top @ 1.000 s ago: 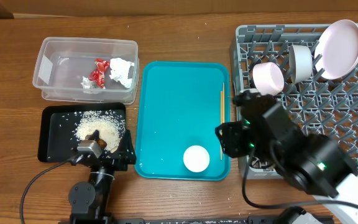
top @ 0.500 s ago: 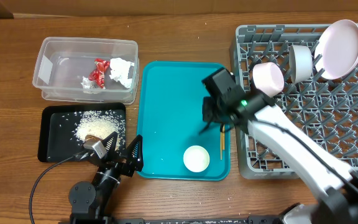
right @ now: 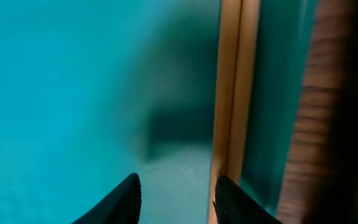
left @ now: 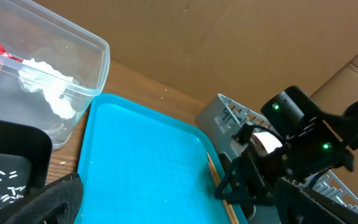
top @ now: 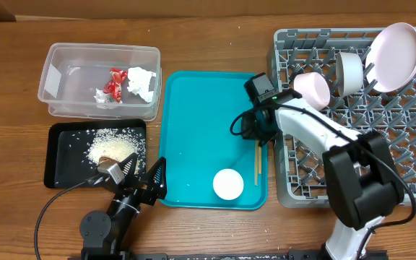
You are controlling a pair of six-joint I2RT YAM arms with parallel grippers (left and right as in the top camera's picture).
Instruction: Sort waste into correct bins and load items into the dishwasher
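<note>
The thin wooden chopsticks [top: 258,163] lie along the right edge of the teal tray [top: 193,123]. My right gripper [top: 254,130] is low over them, open; in the right wrist view [right: 178,193] its right finger is against the chopsticks [right: 232,93]. The small white cup [top: 228,184] stands on the teal tray. My left gripper [top: 140,180] is open and empty at the tray's front left corner [left: 185,211]. The clear tub [top: 56,72] holds the red wrapper [top: 114,83] and the white napkin [top: 141,83]. Rice and brown scraps [top: 113,149] lie in the black tray [top: 60,155].
The grey dish rack [top: 381,144] at the right holds the pink bowl [top: 311,90], the greyish-white bowl [top: 350,72] and the pale-pink plate [top: 394,56]. The rack's left wall is right beside my right gripper. Bare wooden table lies at the left.
My right arm came down from above the teal tray's right edge to the chopsticks. My left wrist turned a little to the right.
</note>
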